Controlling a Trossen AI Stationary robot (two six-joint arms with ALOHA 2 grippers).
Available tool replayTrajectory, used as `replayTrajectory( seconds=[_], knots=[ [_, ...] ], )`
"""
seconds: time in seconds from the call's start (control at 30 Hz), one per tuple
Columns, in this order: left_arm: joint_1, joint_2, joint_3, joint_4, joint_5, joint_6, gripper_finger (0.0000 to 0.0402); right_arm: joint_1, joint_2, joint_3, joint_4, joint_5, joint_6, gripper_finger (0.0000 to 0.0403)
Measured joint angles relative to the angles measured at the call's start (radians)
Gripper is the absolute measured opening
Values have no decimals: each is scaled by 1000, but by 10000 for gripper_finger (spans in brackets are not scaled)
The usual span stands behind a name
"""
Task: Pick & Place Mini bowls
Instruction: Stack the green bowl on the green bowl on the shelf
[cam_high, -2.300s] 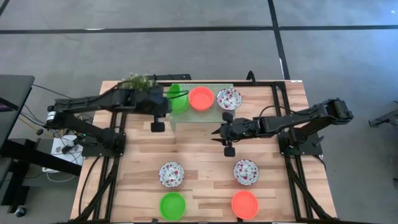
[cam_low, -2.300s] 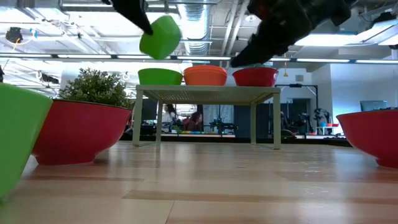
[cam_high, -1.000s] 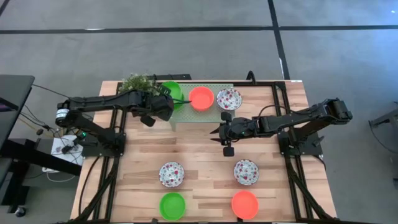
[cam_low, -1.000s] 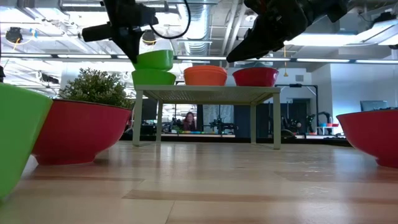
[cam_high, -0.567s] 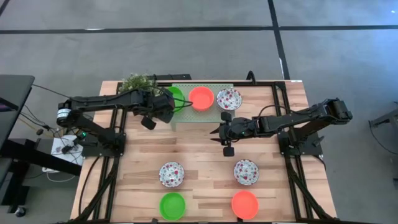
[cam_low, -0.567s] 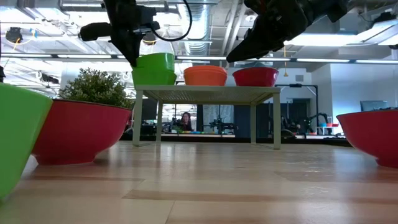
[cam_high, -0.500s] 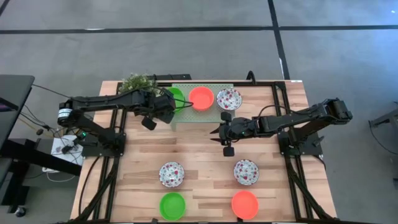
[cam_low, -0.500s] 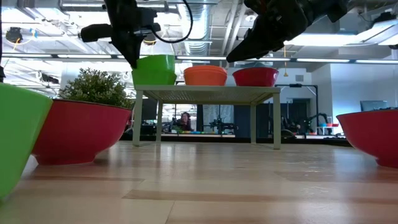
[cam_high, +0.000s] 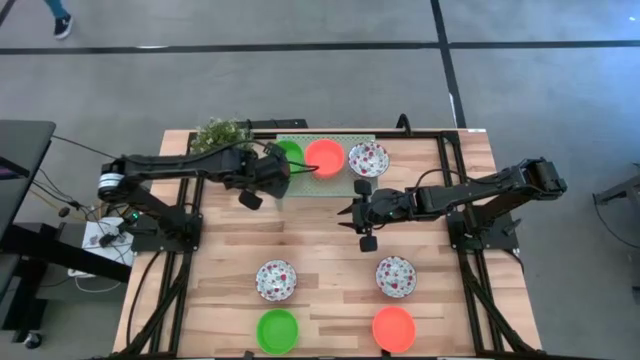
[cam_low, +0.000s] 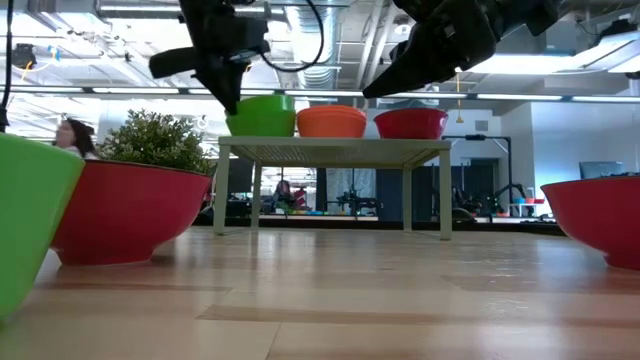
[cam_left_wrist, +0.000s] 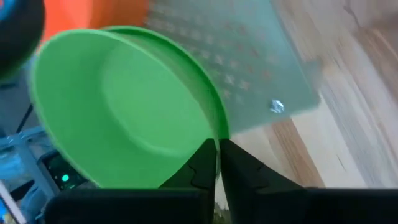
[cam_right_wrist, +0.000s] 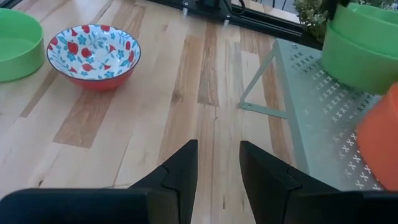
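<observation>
Reaching over the stand (cam_high: 345, 182), left gripper (cam_high: 274, 166) pinches the green bowl (cam_high: 288, 157) rim, no legible writing. Right gripper (cam_high: 352, 212) hovers mid-table, fingers apart

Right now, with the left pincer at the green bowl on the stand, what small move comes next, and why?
Probably open the left pincer and back off: the green bowl already sits nested on another on the stand, its rim between the fingertips.
</observation>
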Motion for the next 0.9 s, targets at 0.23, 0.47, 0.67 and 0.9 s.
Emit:
replayTrajectory(
  seconds=[0.23,0.47,0.67,0.9],
  knots=[
    [-12,-7,0,37,-6,-124,52,0,0,0,-6,0,0,113],
    [-12,-8,0,39,-12,-155,107,0,0,0,-6,0,0,113],
    [-79,-9,0,86,-174,-155,150,0,0,0,-6,0,0,113],
    [-230,-28,0,118,-343,-230,187,0,0,0,-6,0,1,113]
  ],
)
